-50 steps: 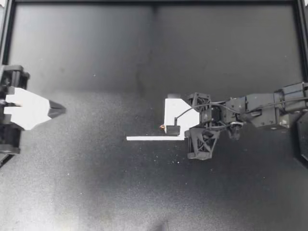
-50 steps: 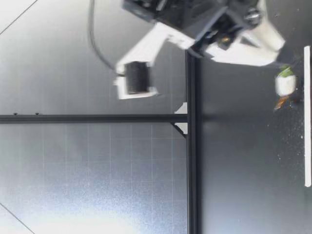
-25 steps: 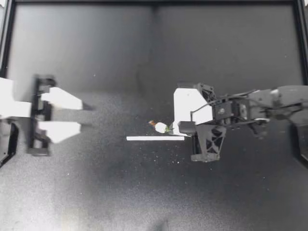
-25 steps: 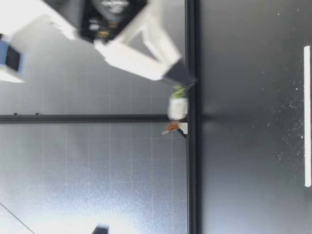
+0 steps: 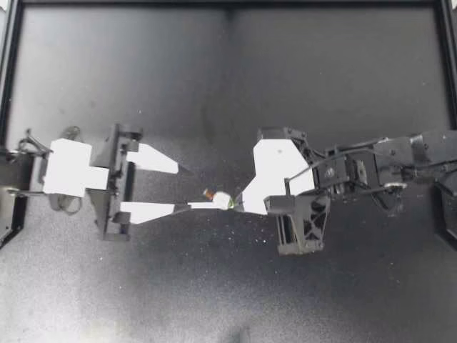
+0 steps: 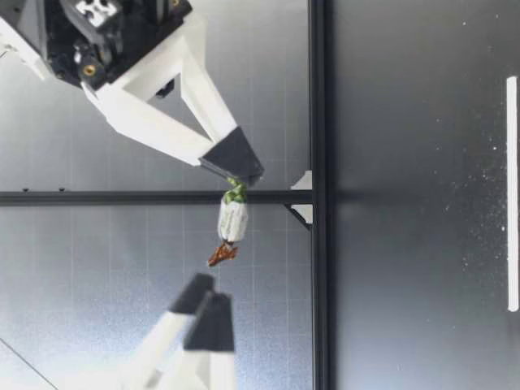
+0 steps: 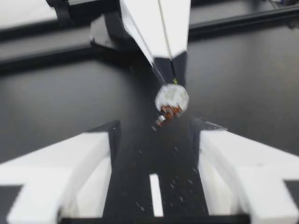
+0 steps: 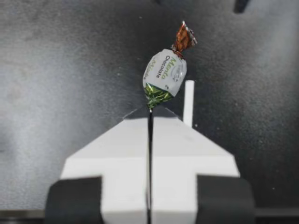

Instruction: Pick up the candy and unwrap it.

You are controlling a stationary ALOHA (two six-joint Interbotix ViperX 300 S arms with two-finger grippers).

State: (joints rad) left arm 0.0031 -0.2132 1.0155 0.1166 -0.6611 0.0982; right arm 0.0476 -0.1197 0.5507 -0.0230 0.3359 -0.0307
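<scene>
My right jaws are squeezing shut on the candy (image 5: 223,199). They are pinching only its green twisted end, so the white middle and the brown twisted end are sticking out free. I am holding it up in the air over the middle of the counter (image 5: 214,286), above the white strip (image 6: 512,195), and it is touching neither. I think I am holding it this way so my other arm can get at the free end and pull the wrapper open.

My left jaws are standing wide open and pointing right, toward the candy. The brown end is hanging just ahead of the gap between them, and they are not touching it yet.

One second ago the candy was down on the counter by the strip. My left arm was waiting far off at the left edge with its jaws together. Now the candy is up high, and my left arm has come in close with its jaws spread.
</scene>
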